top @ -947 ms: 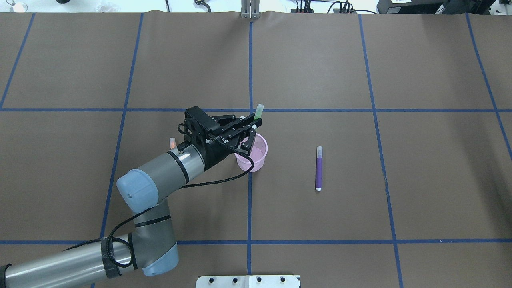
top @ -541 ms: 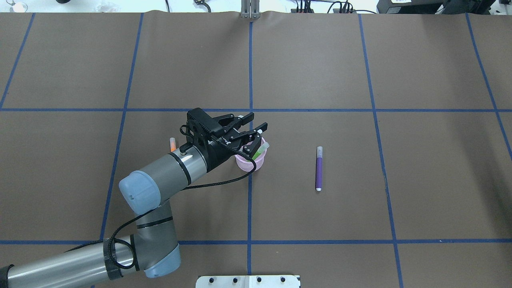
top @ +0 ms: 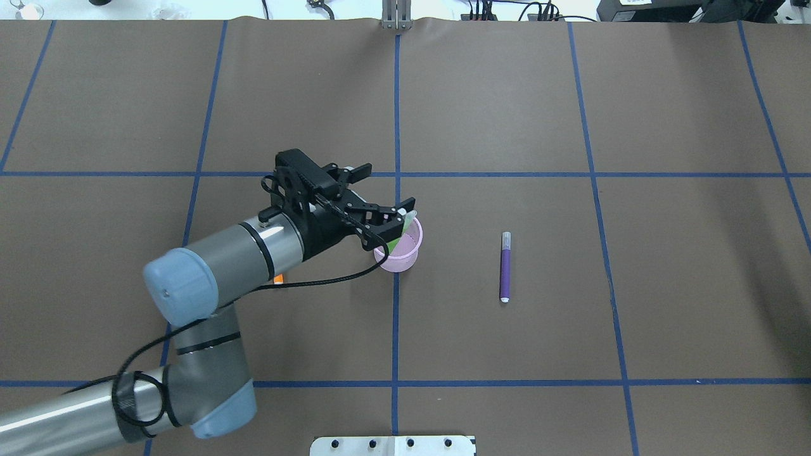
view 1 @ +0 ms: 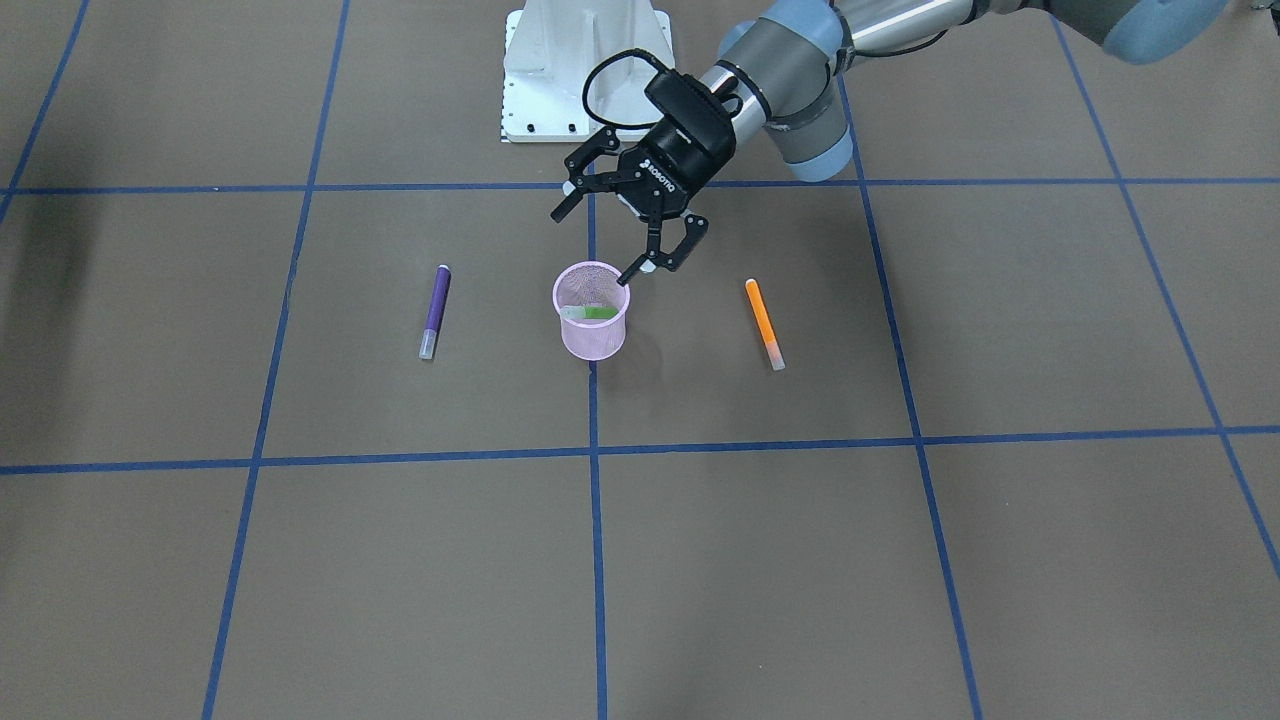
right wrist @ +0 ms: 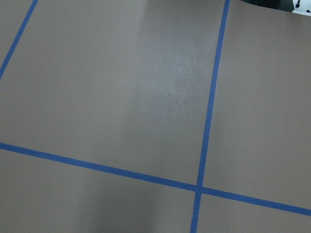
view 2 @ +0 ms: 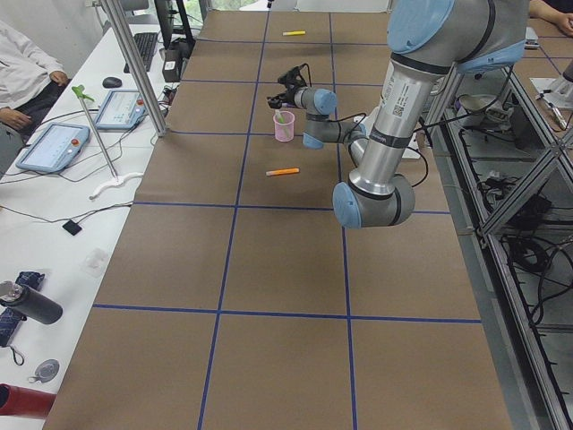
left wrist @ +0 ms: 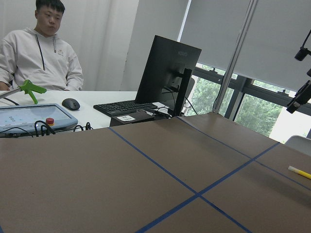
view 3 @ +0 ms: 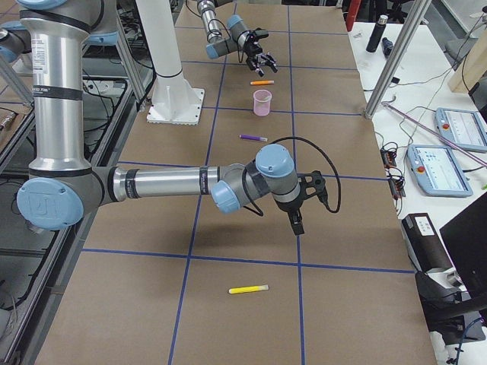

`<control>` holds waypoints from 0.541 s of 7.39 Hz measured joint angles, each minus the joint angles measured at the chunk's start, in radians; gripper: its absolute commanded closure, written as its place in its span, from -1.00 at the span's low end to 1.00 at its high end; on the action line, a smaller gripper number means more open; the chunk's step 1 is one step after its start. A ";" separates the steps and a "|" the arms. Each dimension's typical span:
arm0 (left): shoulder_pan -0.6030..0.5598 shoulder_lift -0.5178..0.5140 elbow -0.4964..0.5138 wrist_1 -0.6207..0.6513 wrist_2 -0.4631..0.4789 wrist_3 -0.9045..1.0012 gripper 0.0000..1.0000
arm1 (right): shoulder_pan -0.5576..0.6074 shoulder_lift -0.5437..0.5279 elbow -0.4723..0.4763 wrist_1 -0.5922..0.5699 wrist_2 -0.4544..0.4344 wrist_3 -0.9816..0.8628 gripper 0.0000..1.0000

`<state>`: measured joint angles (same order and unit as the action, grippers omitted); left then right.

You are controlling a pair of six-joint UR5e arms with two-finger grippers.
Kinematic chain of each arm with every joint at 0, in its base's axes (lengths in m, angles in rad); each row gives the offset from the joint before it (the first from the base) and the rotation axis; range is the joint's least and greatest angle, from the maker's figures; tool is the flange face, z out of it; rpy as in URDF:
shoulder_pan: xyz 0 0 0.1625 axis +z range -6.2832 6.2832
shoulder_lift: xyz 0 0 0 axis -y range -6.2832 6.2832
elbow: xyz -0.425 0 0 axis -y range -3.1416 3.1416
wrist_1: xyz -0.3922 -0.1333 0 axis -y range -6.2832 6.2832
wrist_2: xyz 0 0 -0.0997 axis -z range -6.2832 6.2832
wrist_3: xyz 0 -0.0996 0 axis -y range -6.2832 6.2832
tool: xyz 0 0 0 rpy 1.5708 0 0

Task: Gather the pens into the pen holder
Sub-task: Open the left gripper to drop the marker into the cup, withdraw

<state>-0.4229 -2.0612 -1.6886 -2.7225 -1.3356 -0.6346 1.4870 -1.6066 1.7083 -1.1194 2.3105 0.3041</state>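
The pink mesh pen holder (view 1: 592, 338) (top: 402, 258) stands upright at the table's middle. A green pen (view 1: 592, 313) (top: 398, 239) leans inside it, pale end at the rim. My left gripper (view 1: 610, 235) (top: 382, 193) hovers just behind and above the holder's rim, open and empty. A purple pen (view 1: 434, 311) (top: 505, 266) lies flat toward my right of the holder. On the other side lies an orange pen (view 1: 764, 322), almost wholly hidden under my left arm in the overhead view. My right gripper (view 3: 295, 220) shows only in the exterior right view, low over the table, and it is open.
A yellow pen (view 3: 248, 289) lies far out toward the table's right end. The white base plate (top: 393, 445) sits at the near edge. A person (view 2: 18, 72) sits at a side desk with tablets beyond the far edge.
The left gripper held the green pen over the holder, opened, and the pen dropped in. The arm has since drawn back to the left, still open.
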 measured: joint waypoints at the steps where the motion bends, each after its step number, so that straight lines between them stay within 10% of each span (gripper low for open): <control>1: -0.063 0.054 -0.089 0.158 -0.075 -0.014 -0.99 | -0.023 0.005 0.029 -0.001 0.005 0.075 -0.99; 4: -0.403 0.199 -0.228 0.579 -0.533 0.006 -0.99 | -0.157 0.010 0.140 -0.001 -0.022 0.315 -0.99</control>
<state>-0.8257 -1.8618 -1.9168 -2.1438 -1.8687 -0.6285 1.3300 -1.5964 1.8484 -1.1204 2.2886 0.6187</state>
